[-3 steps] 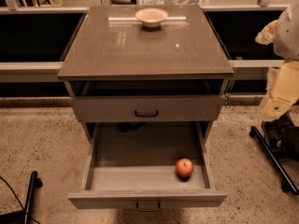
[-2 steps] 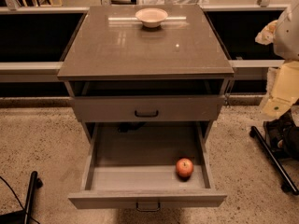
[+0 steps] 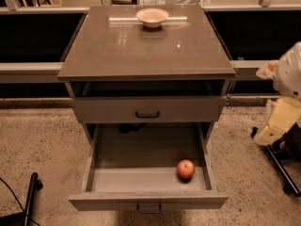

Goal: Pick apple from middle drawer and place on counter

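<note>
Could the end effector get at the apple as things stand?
Probably yes: the end effector hangs off to the right of the open middle drawer, where the apple lies uncovered near the front right corner, nothing above it.

The counter (image 3: pixel 117 51) (glossy, grey-brown) carries a pale bowl (image 3: pixel 152 17) near its back edge, the end effector (image 3: pixel 276 126) well aside.

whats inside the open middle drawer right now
A black object at the back left, and the apple, at the front right of the middle drawer. Its back end is hidden under the drawer above. The end effector is outside, off to its right.
</note>
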